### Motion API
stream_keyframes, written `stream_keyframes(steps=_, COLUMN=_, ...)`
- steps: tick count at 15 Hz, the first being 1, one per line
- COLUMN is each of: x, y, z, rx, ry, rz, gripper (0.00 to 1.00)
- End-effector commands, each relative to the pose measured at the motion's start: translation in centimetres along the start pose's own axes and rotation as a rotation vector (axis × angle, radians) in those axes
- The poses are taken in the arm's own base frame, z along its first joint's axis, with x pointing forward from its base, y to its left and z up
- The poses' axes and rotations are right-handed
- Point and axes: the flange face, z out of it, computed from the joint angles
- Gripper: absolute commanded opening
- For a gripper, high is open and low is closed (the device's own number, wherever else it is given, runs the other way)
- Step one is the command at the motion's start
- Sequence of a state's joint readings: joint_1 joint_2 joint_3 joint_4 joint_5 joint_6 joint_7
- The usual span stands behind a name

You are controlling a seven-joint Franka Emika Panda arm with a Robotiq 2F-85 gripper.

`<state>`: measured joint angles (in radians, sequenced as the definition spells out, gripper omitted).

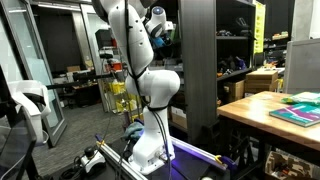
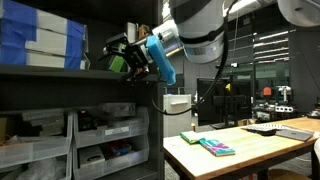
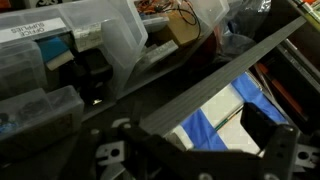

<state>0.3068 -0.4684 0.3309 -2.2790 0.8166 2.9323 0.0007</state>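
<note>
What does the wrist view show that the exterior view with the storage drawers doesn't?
Only the wrist view: a cardboard box and cables behind the dark shelf edge. Only that exterior view: a wooden table carrying flat green-and-pink items, and the arm's white body. Both: the clear storage drawers, the shelf and the open jaws at it.

This is a robotics lab or workshop: a tall dark shelving unit (image 2: 70, 72) crammed with clear plastic parts bins (image 2: 105, 128) (one carries a printed label (image 3: 40, 30)), a wooden desk (image 2: 270, 146), glass partitions (image 1: 40, 60), stacked cardboard boxes (image 1: 262, 80) and cluttered workstations (image 2: 270, 100) behind.
</note>
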Motion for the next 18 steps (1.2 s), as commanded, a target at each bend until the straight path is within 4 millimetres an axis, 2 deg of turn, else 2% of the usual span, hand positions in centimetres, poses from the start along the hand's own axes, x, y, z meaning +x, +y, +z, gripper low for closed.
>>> stream_keyframes(steps=1, x=-0.2, y=-0.7, z=-1.3, rx=0.013, ry=0.058, rz=-0.028, gripper=1.00)
stream_keyframes(steps=8, x=0.2, y=-1.5, z=-2.7, rx=0.027, ry=0.150, rz=-0.045, gripper=1.00)
stream_keyframes(steps=18, x=0.4, y=-1.3, z=-1.8, rx=0.010, ry=0.247, rz=-0.093, gripper=1.00)
